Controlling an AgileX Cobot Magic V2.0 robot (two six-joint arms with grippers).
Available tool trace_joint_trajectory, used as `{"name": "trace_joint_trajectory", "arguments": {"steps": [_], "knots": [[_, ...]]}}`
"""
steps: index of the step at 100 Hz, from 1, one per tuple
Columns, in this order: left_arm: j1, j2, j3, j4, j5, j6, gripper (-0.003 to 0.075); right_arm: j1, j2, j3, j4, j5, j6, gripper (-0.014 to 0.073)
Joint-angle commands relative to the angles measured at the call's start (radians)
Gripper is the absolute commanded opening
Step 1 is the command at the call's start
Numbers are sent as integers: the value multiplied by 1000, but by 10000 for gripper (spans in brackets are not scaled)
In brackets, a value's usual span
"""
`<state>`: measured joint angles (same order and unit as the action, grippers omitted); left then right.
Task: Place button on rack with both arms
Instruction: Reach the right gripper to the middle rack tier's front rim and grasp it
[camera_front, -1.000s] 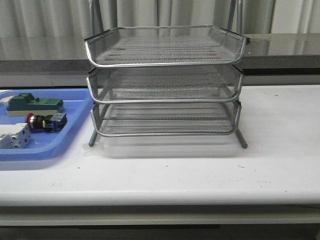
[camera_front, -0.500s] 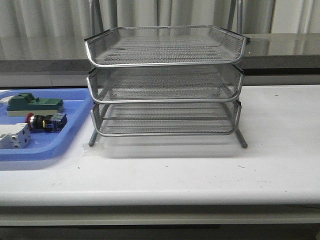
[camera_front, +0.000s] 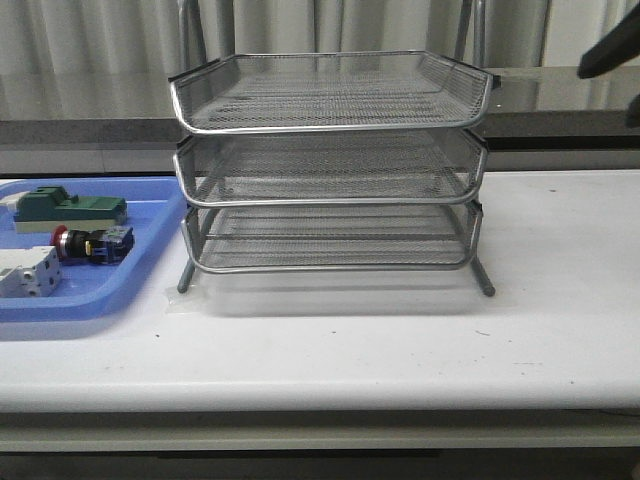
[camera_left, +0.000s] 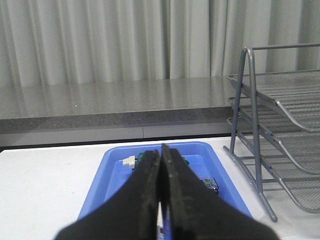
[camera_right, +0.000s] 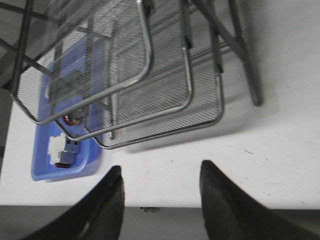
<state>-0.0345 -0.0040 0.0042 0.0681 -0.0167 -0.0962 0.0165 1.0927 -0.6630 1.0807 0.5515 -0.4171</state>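
The button (camera_front: 90, 243) lies on its side in the blue tray (camera_front: 100, 300), red head to the left, left of the rack (camera_front: 330, 170). The silver three-tier mesh rack stands mid-table. In the left wrist view my left gripper (camera_left: 162, 149) is shut and empty, held above the near end of the blue tray (camera_left: 107, 172); the button's blue rear block (camera_left: 210, 184) peeks out beside the fingers. My right gripper (camera_right: 160, 172) is open and empty, high above the table's front edge, looking down on the rack (camera_right: 150, 75). A black part of the right arm (camera_front: 610, 50) shows at the front view's top right.
The blue tray also holds a green block (camera_front: 70, 208) at the back and a white-grey terminal block (camera_front: 28, 272) at the front. A grey counter ledge (camera_front: 560, 100) and curtains run behind the table. Bare white tabletop (camera_front: 560, 300) lies right of and in front of the rack.
A black part of the right arm has come into the front view at the top right. The button, tray and rack have not moved.
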Motion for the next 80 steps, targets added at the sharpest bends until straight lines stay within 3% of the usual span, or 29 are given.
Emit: {"name": "trace_joint_trajectory", "arguments": {"steps": [1,21,80], "knots": [[-10,-32,34,-7,-83,-9,-20,2,45,-37,241,-7,-193,374],[-10,-32,34,-7,-83,-9,-20,2,199,-37,511,50,-435,374],[-10,-32,34,-7,-83,-9,-20,2,501,-46,781,192,-695,374]]}}
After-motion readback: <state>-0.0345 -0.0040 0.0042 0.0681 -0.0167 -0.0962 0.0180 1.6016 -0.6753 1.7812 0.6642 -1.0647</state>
